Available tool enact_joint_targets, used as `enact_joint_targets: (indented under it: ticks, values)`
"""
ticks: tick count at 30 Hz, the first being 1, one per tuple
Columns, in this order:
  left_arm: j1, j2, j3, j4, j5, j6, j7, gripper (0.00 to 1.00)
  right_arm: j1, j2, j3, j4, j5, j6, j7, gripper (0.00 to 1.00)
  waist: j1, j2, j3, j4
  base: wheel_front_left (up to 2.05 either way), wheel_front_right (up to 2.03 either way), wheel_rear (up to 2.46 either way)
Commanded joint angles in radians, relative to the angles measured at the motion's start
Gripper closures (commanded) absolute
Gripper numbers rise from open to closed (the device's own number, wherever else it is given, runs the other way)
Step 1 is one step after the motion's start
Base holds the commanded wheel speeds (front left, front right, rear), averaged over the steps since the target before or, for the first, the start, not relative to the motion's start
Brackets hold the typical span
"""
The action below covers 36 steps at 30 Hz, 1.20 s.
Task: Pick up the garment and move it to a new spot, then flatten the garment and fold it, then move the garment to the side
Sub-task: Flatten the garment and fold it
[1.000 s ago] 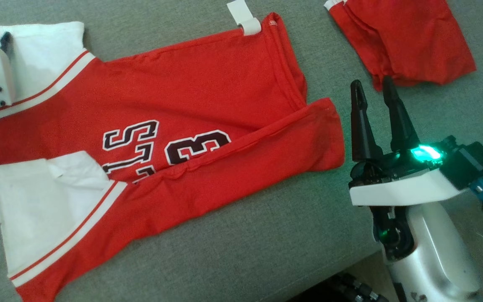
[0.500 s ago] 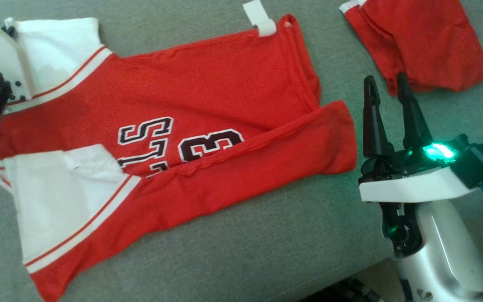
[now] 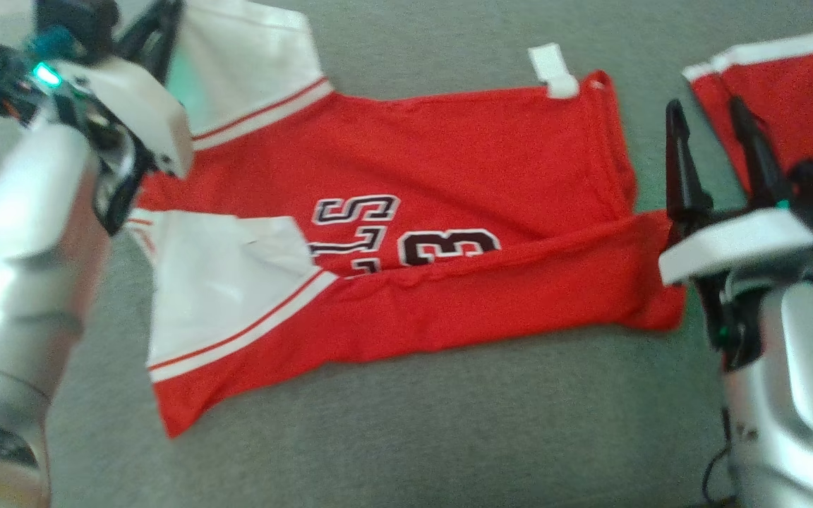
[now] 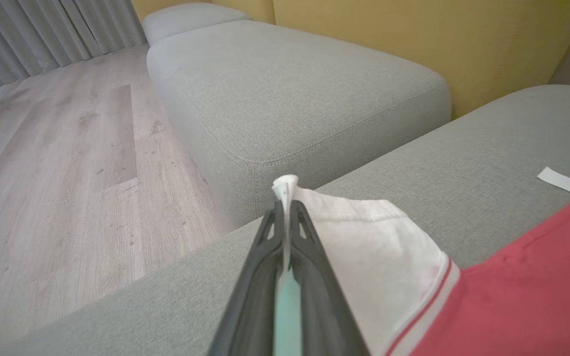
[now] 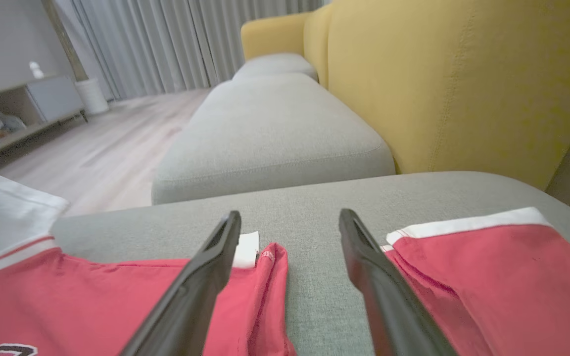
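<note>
The left hand, at lower centre of its wrist view, is pressed together, pinching the edge of the white sleeve of a red jersey. The jersey lies spread across the middle of a grey sofa cushion. The right hand, fingers spread and holding nothing, hovers at right between the jersey's hem and a second red garment.

Red-and-white short-sleeved fabric jersey: black white-edged chest print, partly covered by a fold. Legible: letters "LS", numeral "3". Letter beside "LS" part-hidden, unreadable.
</note>
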Motion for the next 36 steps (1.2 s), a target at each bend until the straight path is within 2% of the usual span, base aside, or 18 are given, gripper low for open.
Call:
enact_joint_targets:
  ticks: [1, 5, 10, 17, 22, 23, 24, 25, 31, 36]
  values:
    - [-0.004, 0.033, 0.016, -0.057, 0.005, 0.002, -0.02, 1.0, -0.057, -0.004, -0.001, -0.01, -0.044, -0.001, 0.053, 0.0, 0.0001, 0.0, -0.038, 0.072, 0.0, 0.0, 0.0]
    - [0.063, 0.022, -0.007, -0.166, 0.004, 0.006, -0.034, 1.0, -0.145, -0.012, -0.063, 0.098, -0.063, -0.001, 0.2, 0.0, 0.0001, 0.0, -0.051, 0.128, 0.0, 0.0, 0.0]
    - [0.136, 0.014, -0.034, -0.319, 0.0, 0.025, -0.013, 1.0, -0.253, -0.081, -0.061, 0.275, -0.101, -0.001, 0.288, 0.0, 0.0001, 0.0, -0.044, 0.182, 0.0, 0.0, 0.0]
    - [0.197, 0.029, -0.055, -0.501, -0.001, 0.067, 0.04, 1.0, -0.362, -0.138, -0.057, 0.527, -0.154, -0.001, 0.304, 0.0, 0.0001, 0.0, -0.018, 0.218, 0.0, 0.0, 0.0]
    - [0.208, 0.051, -0.052, -0.576, -0.001, 0.091, 0.065, 1.0, -0.434, -0.142, -0.058, 0.664, -0.175, -0.001, 0.274, 0.0, 0.0001, 0.0, 0.0, 0.222, 0.0, 0.0, 0.0]
    - [0.209, 0.056, -0.051, -0.583, 0.0, 0.094, 0.069, 1.0, -0.445, -0.142, -0.055, 0.688, -0.178, -0.001, 0.271, 0.24, 0.0001, 0.0, 0.002, 0.222, 0.0, 0.0, 0.0]
    - [0.208, 0.061, -0.05, -0.589, 0.0, 0.097, 0.072, 1.0, -0.457, -0.142, -0.048, 0.709, -0.181, -0.001, 0.265, 0.71, 0.0001, 0.0, 0.005, 0.222, 0.0, 0.0, 0.0]
    - [0.207, 0.064, -0.048, -0.593, -0.001, 0.1, 0.075, 1.0, -0.468, -0.144, -0.039, 0.726, -0.183, -0.001, 0.256, 1.0, 0.0001, 0.0, 0.008, 0.222, 0.0, 0.0, 0.0]
    - [0.198, 0.087, -0.024, -0.567, -0.006, 0.123, 0.075, 1.0, -0.531, -0.158, -0.02, 0.792, -0.163, -0.001, 0.159, 1.0, 0.0001, 0.0, -0.004, 0.206, 0.0, 0.0, 0.0]
    - [0.154, 0.105, 0.016, -0.497, -0.011, 0.138, 0.052, 1.0, -0.576, -0.156, 0.027, 0.809, -0.087, -0.001, 0.089, 1.0, 0.0001, 0.0, -0.017, 0.175, 0.0, 0.0, 0.0]
